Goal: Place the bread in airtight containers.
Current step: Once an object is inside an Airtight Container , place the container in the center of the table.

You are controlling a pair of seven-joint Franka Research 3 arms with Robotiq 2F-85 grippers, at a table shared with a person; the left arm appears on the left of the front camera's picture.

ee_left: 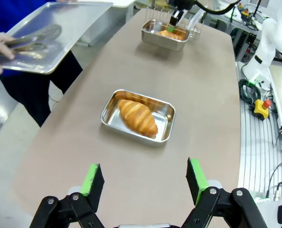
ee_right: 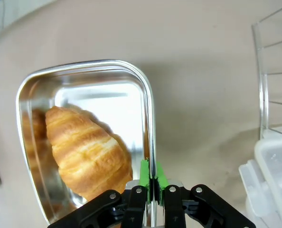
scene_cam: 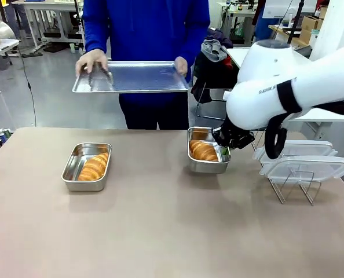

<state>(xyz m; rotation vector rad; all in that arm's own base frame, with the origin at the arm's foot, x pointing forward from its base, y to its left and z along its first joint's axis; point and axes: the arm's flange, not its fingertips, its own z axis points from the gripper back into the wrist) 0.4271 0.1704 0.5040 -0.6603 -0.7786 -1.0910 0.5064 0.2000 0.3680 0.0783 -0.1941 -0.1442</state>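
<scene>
The robot's left hand [ee_left: 145,176] hangs released over the near part of the desk [scene_cam: 160,231], its green pads [ee_left: 94,178] spread wide with nothing between them. Just beyond it sits the left pan [ee_left: 167,115], flat on the desk, with the left croissant [ee_left: 137,117] lying inside at a slant across the bottom.

Off to the robot's right and a little farther across is the right pan [ee_right: 84,63], holding the right croissant [ee_right: 87,152], which lies against one long wall. The robot's right hand [ee_right: 151,175] is clenched on the rolled rim of this pan at the side away from the croissant; the two green pads pinch the thin metal edge from inside and outside. In the front view that side of the pan looks slightly raised off the desk.

Farther to the right a wire rack [scene_cam: 293,188] stands on the desk, with clear plastic lids [scene_cam: 304,165] resting on it, well apart from both pans.

At the far side a person in a blue top holds a flat metal tray [scene_cam: 143,78] level above the desk edge, one of the person's hands [scene_cam: 92,59] gripping each end. A pair of tongs [scene_cam: 100,75] lies on the tray under the hand at the picture's left.
</scene>
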